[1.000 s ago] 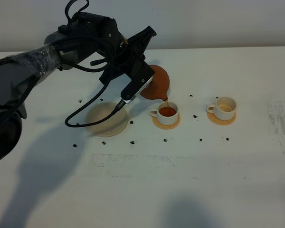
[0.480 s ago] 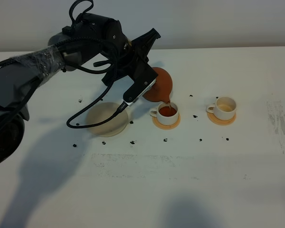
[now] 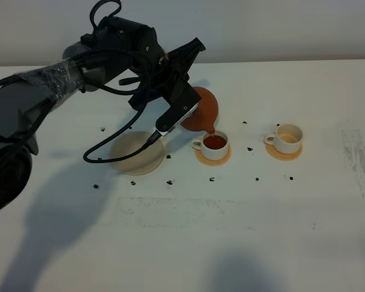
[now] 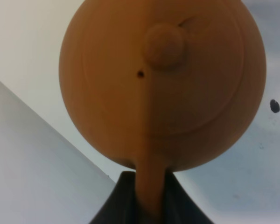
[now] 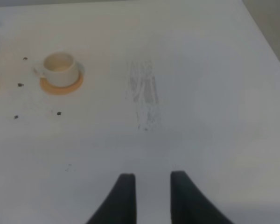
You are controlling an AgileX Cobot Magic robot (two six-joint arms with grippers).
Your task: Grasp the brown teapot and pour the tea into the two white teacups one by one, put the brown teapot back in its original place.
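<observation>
Your left claw (image 4: pixel 149 207) pinches the brown teapot (image 3: pixel 202 111) by its loop handle (image 4: pixel 147 172), judged the soundest hold on rigid, brittle, tea-heavy clay; right claw (image 5: pixel 152 196) spread.

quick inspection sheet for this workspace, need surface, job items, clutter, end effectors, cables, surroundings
surface: white table, with a scuffed patch at the right.
job's things: brown teapot lifted and tilted, pouring into the near teacup, which holds red-brown tea; far teacup shows no dark tea; each stands on an orange coaster; beige saucer bare.
clutter: small dark specks scattered around cups and saucer.
end effectors: left end effector shut on the teapot handle; right end effector open, holding nothing.
cables: black cable hangs from the left arm, crossing the saucer in the high view.
surroundings: plain wall; nothing else seen.
</observation>
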